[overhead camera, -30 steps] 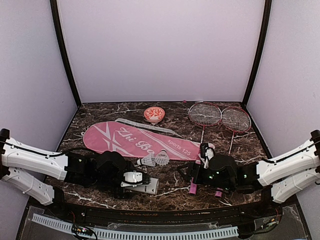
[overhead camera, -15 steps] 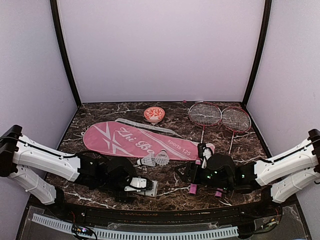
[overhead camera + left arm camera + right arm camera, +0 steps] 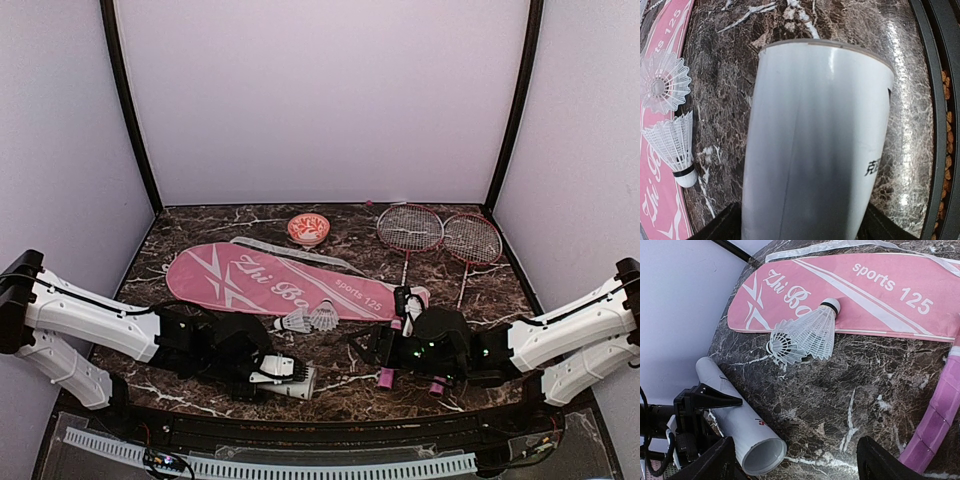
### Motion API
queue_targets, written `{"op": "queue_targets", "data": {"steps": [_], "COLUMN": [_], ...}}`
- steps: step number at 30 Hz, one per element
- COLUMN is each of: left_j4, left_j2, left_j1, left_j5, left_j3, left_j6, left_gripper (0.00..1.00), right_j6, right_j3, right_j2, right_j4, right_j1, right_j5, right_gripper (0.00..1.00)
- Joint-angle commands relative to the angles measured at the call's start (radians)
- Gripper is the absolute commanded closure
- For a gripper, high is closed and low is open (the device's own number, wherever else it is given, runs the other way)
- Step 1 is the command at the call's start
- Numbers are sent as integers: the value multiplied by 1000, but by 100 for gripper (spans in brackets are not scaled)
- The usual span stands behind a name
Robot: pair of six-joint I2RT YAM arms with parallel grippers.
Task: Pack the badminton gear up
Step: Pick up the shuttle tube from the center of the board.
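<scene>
The white tube (image 3: 298, 378) lies on the marble near the front edge, its open end to the right. My left gripper (image 3: 270, 372) is shut on the tube (image 3: 815, 140), a dark finger (image 3: 725, 225) pressed to each side. Two shuttlecocks (image 3: 295, 322) (image 3: 323, 317) rest at the edge of the pink "Zhi Bo" cover (image 3: 275, 280). My right gripper (image 3: 362, 345) stands open and empty over bare marble (image 3: 800, 465), facing the tube (image 3: 740, 425) and the shuttlecocks (image 3: 805, 335). Two red-framed rackets (image 3: 410, 228) (image 3: 472, 238) lie at the back right, with the pink handles (image 3: 385, 377) under my right arm.
A small red-and-white bowl (image 3: 308, 229) stands at the back, behind the cover. A white strap (image 3: 290, 252) runs along the cover's far side. A black rail (image 3: 940, 125) borders the table's near edge. Walls close in the left, back and right.
My left arm came down to the tube, and its fingers closed in onto the tube's sides. The right gripper kept still and stays open.
</scene>
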Motion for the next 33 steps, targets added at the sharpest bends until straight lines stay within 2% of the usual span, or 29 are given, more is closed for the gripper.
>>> {"op": "queue_targets", "data": {"steps": [1, 12, 20, 23, 33], "left_j4": [-35, -41, -15, 4, 71], "left_j2": [9, 46, 3, -33, -182], "left_j1": [-4, -5, -17, -21, -43], "left_j5": [48, 31, 11, 9, -40], "left_j3": [15, 18, 4, -13, -56], "left_j6": [-7, -6, 7, 11, 27], "left_gripper": [20, 14, 28, 36, 38], "right_j6": [7, 9, 13, 22, -1], "right_j3": [16, 12, -2, -14, -24], "right_j2": [10, 9, -13, -29, -106], "right_j4": [41, 42, 38, 31, -28], "right_j1": [-6, -6, -9, -11, -18], "right_j5": [2, 3, 12, 21, 45], "right_gripper": [16, 15, 14, 14, 13]}}
